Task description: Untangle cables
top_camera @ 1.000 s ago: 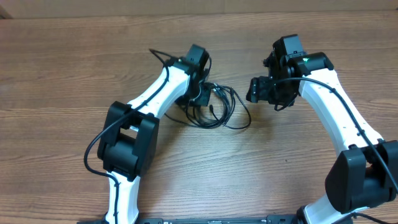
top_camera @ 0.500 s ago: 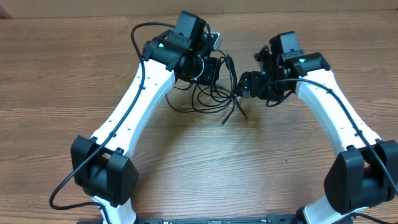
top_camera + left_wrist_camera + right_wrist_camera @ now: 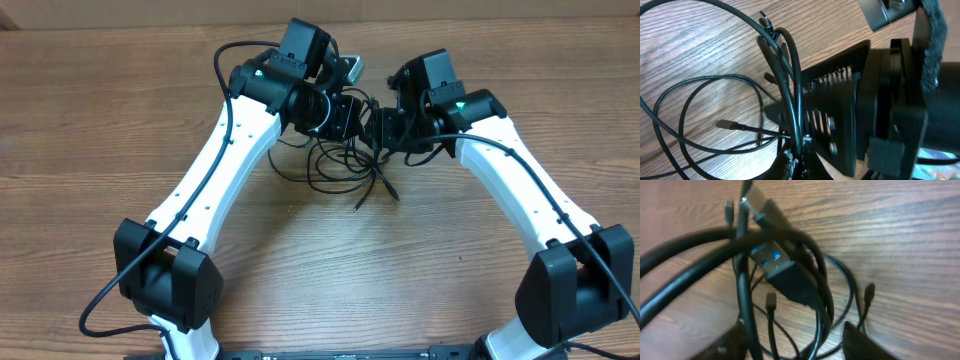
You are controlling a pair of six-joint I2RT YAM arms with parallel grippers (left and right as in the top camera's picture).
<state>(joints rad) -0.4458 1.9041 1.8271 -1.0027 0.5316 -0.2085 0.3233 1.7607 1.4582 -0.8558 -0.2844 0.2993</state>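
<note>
The cables [image 3: 335,165] are a tangle of thin black cords hanging between the two grippers, with loops resting on the table and loose plug ends [image 3: 358,207] pointing toward me. My left gripper [image 3: 347,113] is shut on a few strands and holds them up; in the left wrist view the jaws [image 3: 796,161] pinch the cord [image 3: 790,75]. My right gripper [image 3: 384,128] is right beside it, open, with strands and a blue-tongued USB plug [image 3: 775,262] between its spread fingers [image 3: 795,342].
The wooden table [image 3: 120,130] stretches all round. The right gripper's black body [image 3: 860,105] fills the left wrist view, close to the held strands. Thicker arm cables [image 3: 222,60] loop off the left arm.
The left gripper lifted the bundle up and back a second ago and now holds still. The right gripper has moved left, up against the hanging strands.
</note>
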